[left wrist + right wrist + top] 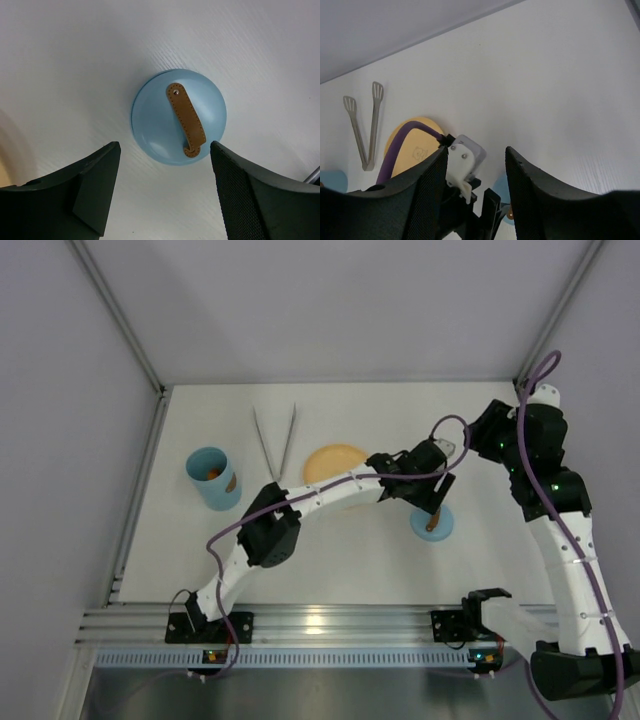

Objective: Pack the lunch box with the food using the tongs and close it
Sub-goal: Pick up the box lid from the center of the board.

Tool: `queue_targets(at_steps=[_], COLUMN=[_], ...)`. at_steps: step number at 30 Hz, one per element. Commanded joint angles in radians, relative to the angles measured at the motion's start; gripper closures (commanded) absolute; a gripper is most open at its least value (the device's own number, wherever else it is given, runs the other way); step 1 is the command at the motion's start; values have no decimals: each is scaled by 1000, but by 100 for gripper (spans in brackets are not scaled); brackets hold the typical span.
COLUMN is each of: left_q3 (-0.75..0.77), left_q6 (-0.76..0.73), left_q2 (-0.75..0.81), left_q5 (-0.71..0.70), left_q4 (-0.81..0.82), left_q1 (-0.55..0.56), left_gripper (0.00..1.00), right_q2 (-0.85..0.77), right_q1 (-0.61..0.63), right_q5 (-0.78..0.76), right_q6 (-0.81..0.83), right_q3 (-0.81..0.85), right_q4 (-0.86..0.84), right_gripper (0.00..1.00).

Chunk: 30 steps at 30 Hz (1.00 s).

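blue tub (212, 478): one
round blue lid (178, 117): one, just ahead of the left jaws
metal tongs (274, 445): one pair
orange plate (335, 462): one
food pieces (213, 473): orange showing inside the tub, count unclear

Table (380, 410): the lunch box (212, 478) stands upright at the left with food (213, 474) in it. The tongs (274, 440) lie flat just behind and to its right, joined end toward the near edge, tips toward the far wall. The plate (335, 463) lies right of the tongs, near mid-table, and the lid (155, 120) lies right of the plate, nearer the arm bases, knob up, well apart from the lunch box. The left gripper (165, 146) hangs over the lid, and the right gripper (476, 150) sits behind it toward the far right corner.
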<state>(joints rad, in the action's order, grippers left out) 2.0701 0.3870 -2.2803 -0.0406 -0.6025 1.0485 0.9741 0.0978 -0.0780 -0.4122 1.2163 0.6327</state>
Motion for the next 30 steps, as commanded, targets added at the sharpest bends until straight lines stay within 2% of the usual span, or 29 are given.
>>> queue_targets(at_steps=[1,8,15,30], left_q3=[58,81,166,125], left_q6=[24,20,1,23], left_q2=[-50,-103,-177,-182], left_q5=[-5,-70,-148,-209], left_q4=[46,72,10,-51], left_q1=[18,73,114,154], left_gripper=[23,24,25,36], right_q2=[-34,-45,-46,-52], right_q1=[-20,-20,-20,-20], right_q5=[18,44,55,61], right_q6=[-23,-28,-28,-34], right_q3=[-5,-1,3,5], right_q4=[27,28,27,24], right_gripper=[50,50,50,52])
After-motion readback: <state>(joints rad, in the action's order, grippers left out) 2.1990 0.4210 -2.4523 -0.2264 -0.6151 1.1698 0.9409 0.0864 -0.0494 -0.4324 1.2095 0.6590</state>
